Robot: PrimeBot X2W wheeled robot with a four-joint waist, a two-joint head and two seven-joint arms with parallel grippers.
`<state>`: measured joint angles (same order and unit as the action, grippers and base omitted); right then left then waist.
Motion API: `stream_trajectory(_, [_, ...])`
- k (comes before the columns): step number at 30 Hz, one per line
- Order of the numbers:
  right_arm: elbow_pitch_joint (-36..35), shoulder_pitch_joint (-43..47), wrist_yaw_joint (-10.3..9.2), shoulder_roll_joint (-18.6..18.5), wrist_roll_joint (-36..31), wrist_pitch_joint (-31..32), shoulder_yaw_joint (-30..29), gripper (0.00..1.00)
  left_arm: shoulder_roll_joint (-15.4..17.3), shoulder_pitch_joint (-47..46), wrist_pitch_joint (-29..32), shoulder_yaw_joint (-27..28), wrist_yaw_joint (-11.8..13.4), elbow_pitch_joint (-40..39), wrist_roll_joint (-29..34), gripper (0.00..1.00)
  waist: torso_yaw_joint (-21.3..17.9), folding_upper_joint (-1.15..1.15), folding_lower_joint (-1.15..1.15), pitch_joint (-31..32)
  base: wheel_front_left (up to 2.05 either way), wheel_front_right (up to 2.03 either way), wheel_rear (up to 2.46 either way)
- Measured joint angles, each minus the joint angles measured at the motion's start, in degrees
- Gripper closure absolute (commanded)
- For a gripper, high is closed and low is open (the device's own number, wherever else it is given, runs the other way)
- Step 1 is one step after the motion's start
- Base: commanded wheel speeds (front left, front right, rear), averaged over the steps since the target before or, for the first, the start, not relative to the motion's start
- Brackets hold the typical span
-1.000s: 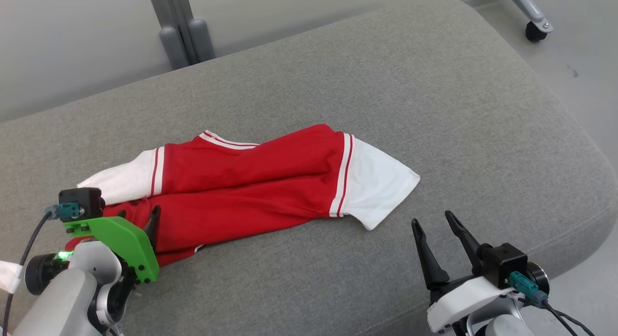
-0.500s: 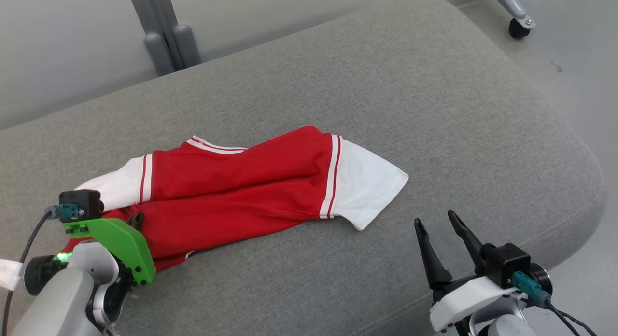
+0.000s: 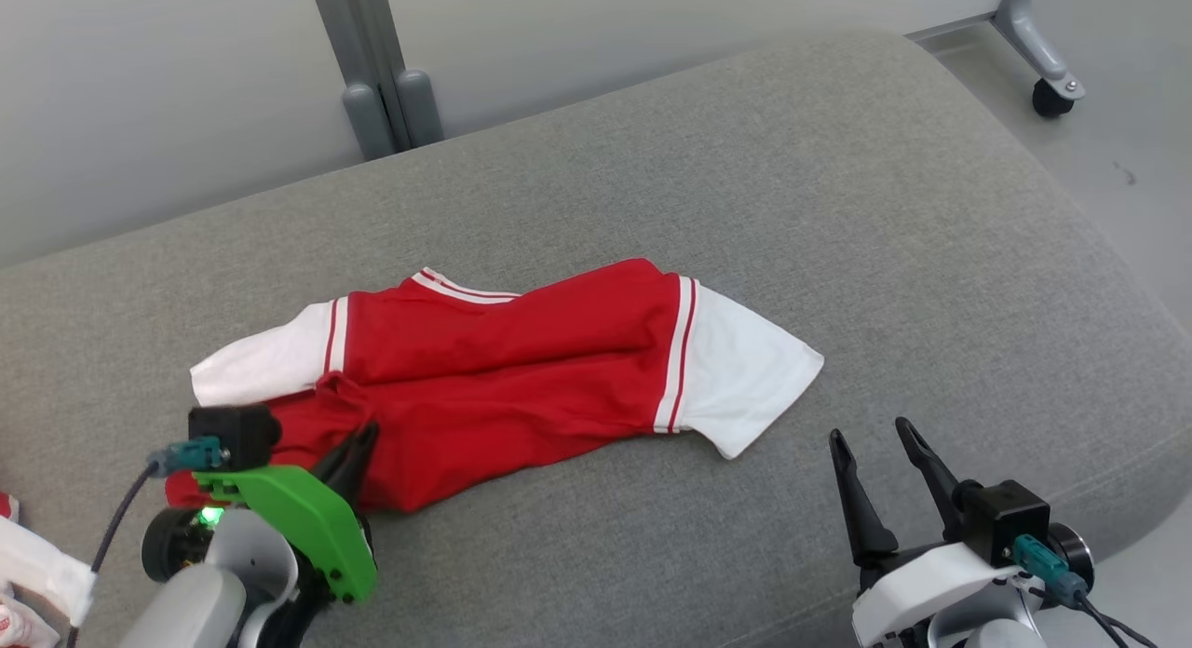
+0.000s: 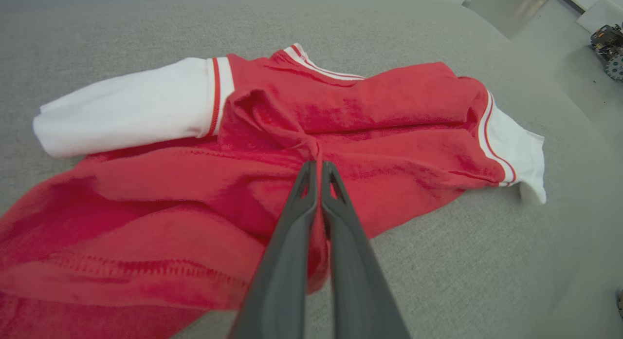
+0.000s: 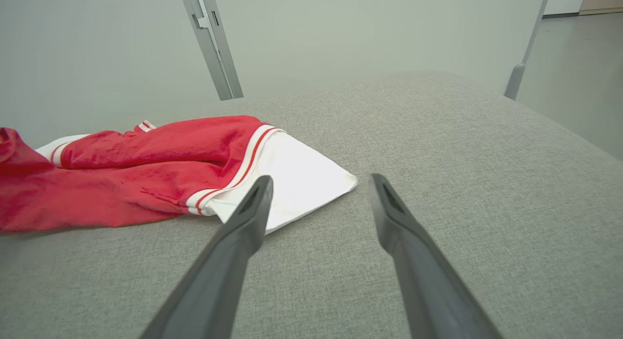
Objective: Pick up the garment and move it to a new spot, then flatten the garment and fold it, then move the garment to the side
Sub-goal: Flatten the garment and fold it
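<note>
Left gripper (image 4: 316, 164): fingers pinched together on a raised red fold of the garment (image 3: 521, 369), beside its left white sleeve. The garment lies crumpled on the grey cushion (image 3: 745, 164). Right gripper (image 3: 868, 431): fingers wide, empty, near the right sleeve, seemingly clear of it.

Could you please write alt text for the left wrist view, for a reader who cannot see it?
The left gripper is shut on a pinched-up fold of a red shirt that lies crumpled on a grey cushion. The shirt has white sleeves with striped trim, one at the upper left and one at the far right.
</note>
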<state>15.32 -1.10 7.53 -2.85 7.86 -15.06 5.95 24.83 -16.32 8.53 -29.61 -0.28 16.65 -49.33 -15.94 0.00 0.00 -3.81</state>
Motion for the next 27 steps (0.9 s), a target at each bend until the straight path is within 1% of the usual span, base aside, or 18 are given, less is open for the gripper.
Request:
stream_trajectory(3, [-0.1,1.1,0.00,0.0,0.0,0.0,-0.1,0.00,1.1,4.8,0.3,-0.5,0.4,-6.3,-0.5,1.00,0.8,0.00,0.00,0.6,0.00,0.00,0.00])
stream_trajectory(6, [-0.1,2.1,0.00,0.0,0.0,0.0,-0.4,0.00,2.6,11.3,-0.1,-0.9,2.0,-13.0,-0.9,1.00,1.8,0.00,0.00,1.2,0.00,0.00,0.00])
stream_trajectory(8, [-0.2,2.3,0.00,0.0,0.0,0.0,-0.5,0.00,3.1,15.3,-0.5,-1.2,2.9,-16.1,-1.3,1.00,2.4,0.00,0.00,1.4,0.00,0.00,0.00])
stream_trajectory(10, [-0.2,2.5,0.00,0.0,0.1,0.0,-0.4,0.00,3.2,19.6,-1.3,-1.7,3.6,-18.3,-2.0,1.00,3.0,0.00,0.00,1.7,0.00,0.00,0.00])
stream_trajectory(13, [-0.2,2.7,0.00,0.0,0.1,0.0,-0.6,0.00,3.6,24.0,-3.3,-1.8,4.3,-18.5,-2.2,1.00,3.7,0.00,0.00,1.8,0.00,0.00,0.00])
stream_trajectory(14, [-0.1,2.8,0.00,0.0,0.1,0.0,-0.7,0.00,3.4,25.0,-4.3,-1.7,4.4,-18.1,-2.3,0.90,4.0,0.00,0.00,1.9,0.00,0.00,0.00])
stream_trajectory(15, [-0.1,2.8,0.00,0.0,0.1,0.0,-0.7,0.00,3.3,25.8,-4.9,-1.8,4.4,-17.7,-2.3,0.56,4.2,0.00,0.00,1.9,0.00,0.00,0.00])
stream_trajectory(16, [0.0,2.9,0.00,0.0,0.1,0.0,-0.6,0.00,3.3,26.7,-5.2,-2.3,4.4,-17.0,-2.0,0.09,4.3,0.00,0.00,2.1,0.00,0.00,0.00])
stream_trajectory(17, [0.2,2.9,0.00,0.0,0.0,0.0,-0.6,0.00,3.1,27.9,-5.4,-2.4,4.4,-16.3,-2.3,0.00,4.5,0.00,0.00,2.3,0.00,0.00,0.00])
stream_trajectory(21, [0.3,3.0,0.00,0.0,-0.1,0.0,-0.9,0.00,2.3,31.8,-4.5,-2.5,4.3,-15.4,-5.8,0.00,4.9,0.00,0.00,2.9,0.00,0.00,0.00])
stream_trajectory(25, [0.3,3.2,0.00,0.0,-0.6,0.0,-1.3,0.00,1.9,31.3,-8.5,1.7,4.9,-16.7,-7.2,0.00,5.6,0.00,0.00,3.2,0.00,0.00,0.00])
stream_trajectory(27, [0.3,3.2,0.00,0.0,-0.7,0.0,-1.1,0.00,1.0,30.2,-9.2,2.8,5.3,-17.2,-7.8,0.00,6.0,0.00,0.00,3.3,0.00,0.00,0.00])
